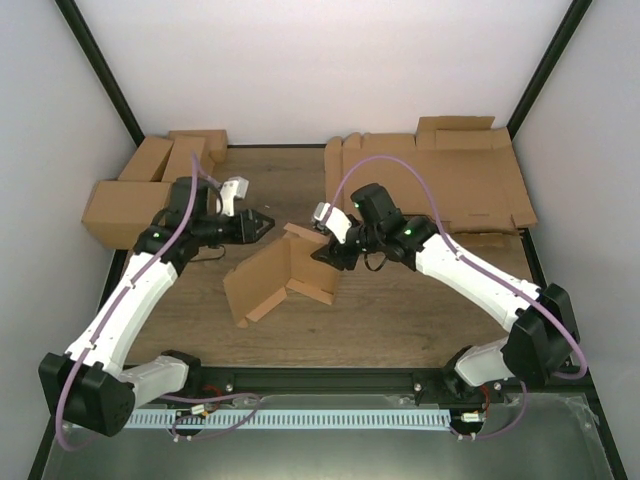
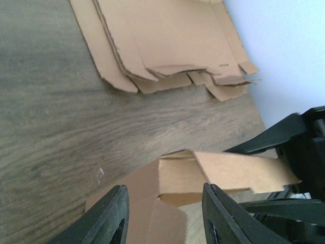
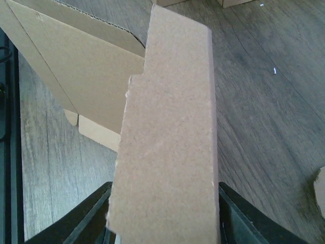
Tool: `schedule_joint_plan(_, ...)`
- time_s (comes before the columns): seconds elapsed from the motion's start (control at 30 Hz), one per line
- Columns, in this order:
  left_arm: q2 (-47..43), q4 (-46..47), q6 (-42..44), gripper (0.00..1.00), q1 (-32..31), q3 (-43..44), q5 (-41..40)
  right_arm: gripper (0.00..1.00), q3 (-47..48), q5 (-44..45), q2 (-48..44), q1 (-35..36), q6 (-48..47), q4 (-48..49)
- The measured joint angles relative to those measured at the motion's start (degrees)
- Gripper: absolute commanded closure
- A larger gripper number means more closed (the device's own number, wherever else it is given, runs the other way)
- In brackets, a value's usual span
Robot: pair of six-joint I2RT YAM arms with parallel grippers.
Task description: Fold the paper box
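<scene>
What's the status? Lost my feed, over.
Left gripper open at paper box. Right gripper open, flap across it. Box part-folded, standing. Flat sheets behind, apart.

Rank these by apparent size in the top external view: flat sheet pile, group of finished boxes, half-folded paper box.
1. flat sheet pile, clearly largest.
2. group of finished boxes, partly hidden by the left arm.
3. paper box, though close to second.

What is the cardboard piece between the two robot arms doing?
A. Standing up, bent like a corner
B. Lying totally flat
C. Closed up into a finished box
A: in the top view the paper box stands on the table with its panels bent into a corner, still open and not finished.
</scene>
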Motion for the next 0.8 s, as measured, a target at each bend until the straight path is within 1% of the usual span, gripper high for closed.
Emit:
schedule_joint_plan(0.07, 0.07, -0.09, 0.28, 0.56, 0.00, -1.40, 0.24, 0.51, 0.00, 0.74, 0.04, 0.46, -0.15, -0.17)
schedule_joint_plan(0.2, 0.13, -1.97, 1.99, 0.42, 0.00, -3.91, 1.16, 0.55, 0.00, 1.49, 0.02, 0.57, -0.31, 0.07)
schedule_joint_plan(0.3, -0.35, -3.72, 4.31, 0.35, 0.00, -4.02, 1.92, 0.56, 0.00, 1.77, -0.07, 0.57, -0.28, 0.15)
schedule_joint_plan(0.33, -0.81, -4.31, 5.16, 0.34, 0.00, -4.02, 2.14, 0.56, 0.00, 1.90, -0.09, 0.57, -0.28, 0.22)
schedule_joint_plan(0.5, -3.96, -8.26, 8.79, 0.34, -0.02, -3.41, 2.49, 0.56, 0.00, 2.62, -0.44, 0.59, -0.04, 0.46)
schedule_joint_plan(0.53, -4.50, -9.22, 9.53, 0.35, -0.17, -3.17, 2.08, 0.56, 0.00, 2.75, -0.52, 0.59, 0.07, 0.46)
schedule_joint_plan(0.63, -5.66, -11.45, 11.17, 0.45, -1.01, -2.89, -0.44, 0.56, 0.00, 2.86, -0.68, 0.59, 0.17, 0.48)
schedule_joint_plan(0.7, -6.38, -12.70, 12.09, 0.56, -2.56, -2.89, -2.99, 0.56, 0.00, 2.86, -0.68, 0.59, 0.31, 0.48)
schedule_joint_plan(0.8, -6.73, -13.57, 12.94, 0.75, -4.59, -2.80, -7.37, 0.56, 0.00, 2.86, -0.68, 0.59, 0.37, 0.50)
